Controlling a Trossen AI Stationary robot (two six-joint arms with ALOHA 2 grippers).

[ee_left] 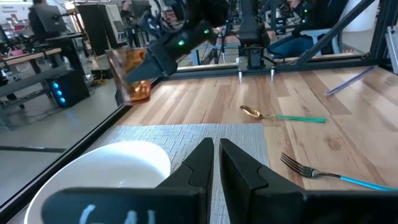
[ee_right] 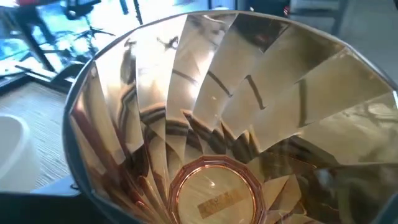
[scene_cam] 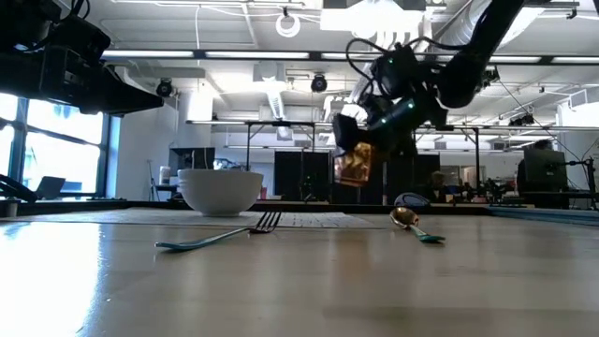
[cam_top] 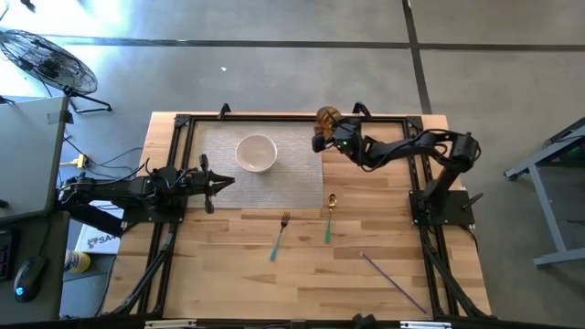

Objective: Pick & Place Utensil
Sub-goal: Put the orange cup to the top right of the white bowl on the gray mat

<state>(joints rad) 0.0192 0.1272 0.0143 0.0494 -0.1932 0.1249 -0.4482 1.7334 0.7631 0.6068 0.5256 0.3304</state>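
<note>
High view, read from frame left to right. The left gripper [cam_top: 222,182] waits at centre left, at the edge of the grey placemat [cam_top: 283,187]; the left wrist view shows its fingers drawn nearly together, with only a thin slit between them and nothing held. On the mat, left of centre, stands a white bowl [cam_top: 257,153]. Below centre, on the bare wooden table [cam_top: 366,292], lies a fork [cam_top: 279,237] with a pale blue handle, its tines pointing toward the mat. Just right of it lies a spoon [cam_top: 329,216] with a gold bowl and green handle; the two are near but apart. A purple stick [cam_top: 393,282] lies diagonally at lower right. Upper centre right, the right gripper [cam_top: 331,135] is clamped on an amber faceted glass [cam_top: 327,117], which it carries clear of the table near the mat's far right corner, as the low view confirms.

The utensils named in the task are untouched; the step in hand appears to be placing the glass. It is best lowered upright until the base sits flat, releasing only then, since the fluted walls could slip or tip. Either utensil lies flat and thin, so a later pick would call for fingertips straddling the handle close to the wood.
</note>
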